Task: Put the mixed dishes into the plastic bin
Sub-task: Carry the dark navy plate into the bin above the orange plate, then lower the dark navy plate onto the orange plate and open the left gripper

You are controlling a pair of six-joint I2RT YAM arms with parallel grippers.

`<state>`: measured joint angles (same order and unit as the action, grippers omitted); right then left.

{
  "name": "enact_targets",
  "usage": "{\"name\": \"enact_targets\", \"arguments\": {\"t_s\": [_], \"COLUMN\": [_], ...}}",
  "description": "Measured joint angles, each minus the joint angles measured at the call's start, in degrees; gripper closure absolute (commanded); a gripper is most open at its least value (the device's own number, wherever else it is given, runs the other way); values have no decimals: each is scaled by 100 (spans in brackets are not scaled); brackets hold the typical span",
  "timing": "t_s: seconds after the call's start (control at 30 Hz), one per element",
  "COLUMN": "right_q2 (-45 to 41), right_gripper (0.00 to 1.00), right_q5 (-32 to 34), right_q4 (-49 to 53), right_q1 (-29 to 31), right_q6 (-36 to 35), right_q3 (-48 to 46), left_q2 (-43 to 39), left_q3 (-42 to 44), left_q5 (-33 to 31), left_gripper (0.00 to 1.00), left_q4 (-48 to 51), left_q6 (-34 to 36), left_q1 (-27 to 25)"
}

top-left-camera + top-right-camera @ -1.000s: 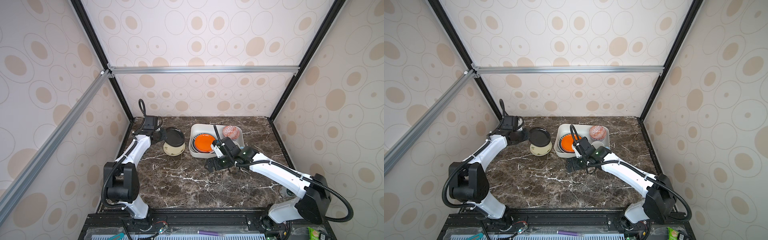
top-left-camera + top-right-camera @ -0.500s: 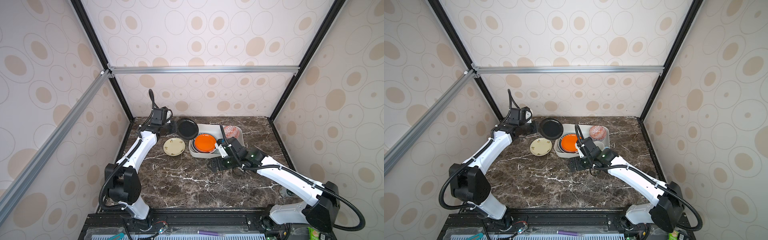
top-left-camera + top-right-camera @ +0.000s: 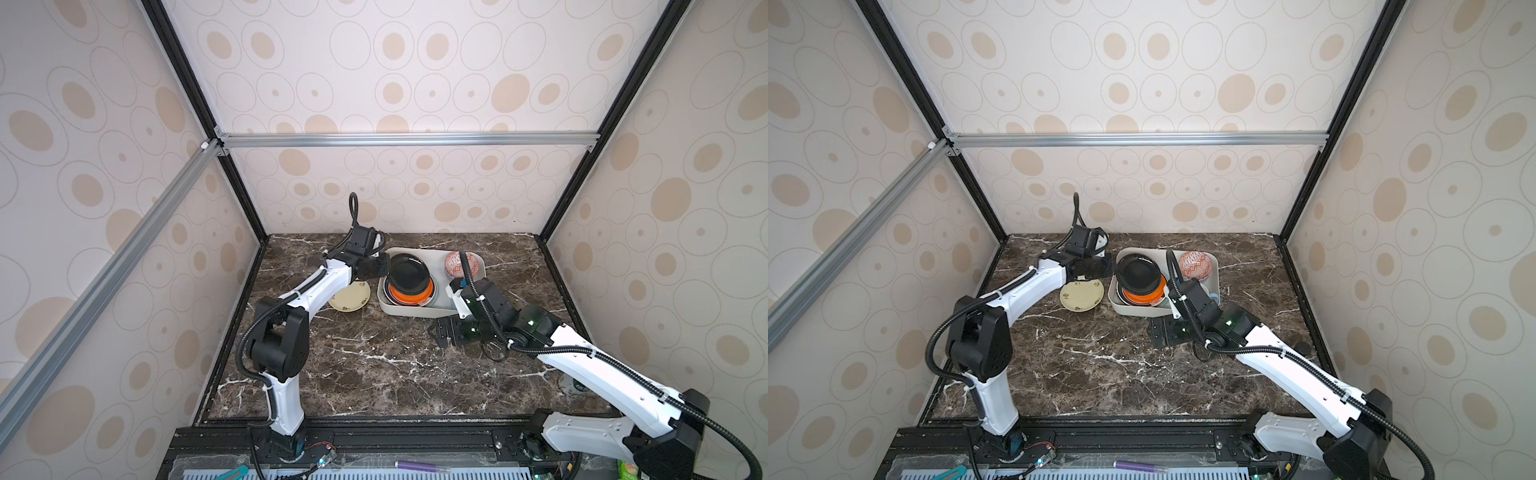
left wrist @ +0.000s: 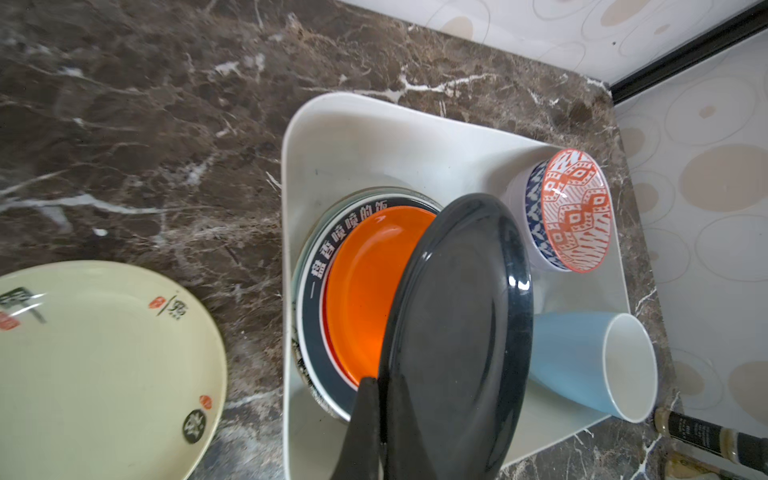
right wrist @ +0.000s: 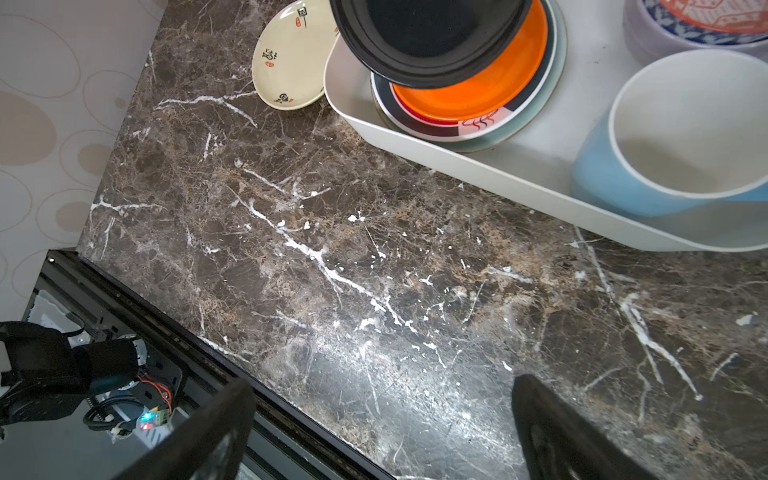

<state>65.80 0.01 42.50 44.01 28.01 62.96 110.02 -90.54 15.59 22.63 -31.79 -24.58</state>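
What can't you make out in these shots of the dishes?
- Lower plates: patterns mostly covered by the orange plate and black plate, every view.
- Lilac bowl: only a sliver beneath the red-white patterned bowl.
- Blue mug: nearly hidden behind the right arm in both top views.
- Dark cylinder: cut off by the left wrist view's edge, unidentifiable.

So the black plate (image 5: 424, 37) overlaps the orange plate (image 5: 478, 91) stacked in the white bin (image 5: 457, 166), blue mug (image 5: 602, 183) on its side alongside. The cream plate (image 5: 291, 62) sits outside on the marble worktop (image 5: 332, 249), right gripper (image 5: 380, 395) spread wide, empty.
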Motion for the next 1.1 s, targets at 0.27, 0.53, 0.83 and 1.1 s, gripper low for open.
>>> {"name": "enact_targets", "arguments": {"t_s": [0.27,0.53,0.83,1.1], "right_q2": [-184,-70,-17,-9], "right_gripper": [0,0,0,0], "right_q5": [291,319,319,319], "right_q4": [192,197,188,188], "right_q1": [-2,-4,-4,-4], "right_q6": [-13,-22,-20,-17], "right_q3": [-61,-96,-96,-96], "left_q2": [439,466,625,647], "left_q3": [-240,-238,-186,-181], "left_q5": [-20,-221,-210,-160], "left_gripper": [100,100,100,77], "left_q4": [-81,-96,-170,-264], "left_q6": [-42,-37,-39,-46], "left_q1": [-120,-120,-120,-120]}}
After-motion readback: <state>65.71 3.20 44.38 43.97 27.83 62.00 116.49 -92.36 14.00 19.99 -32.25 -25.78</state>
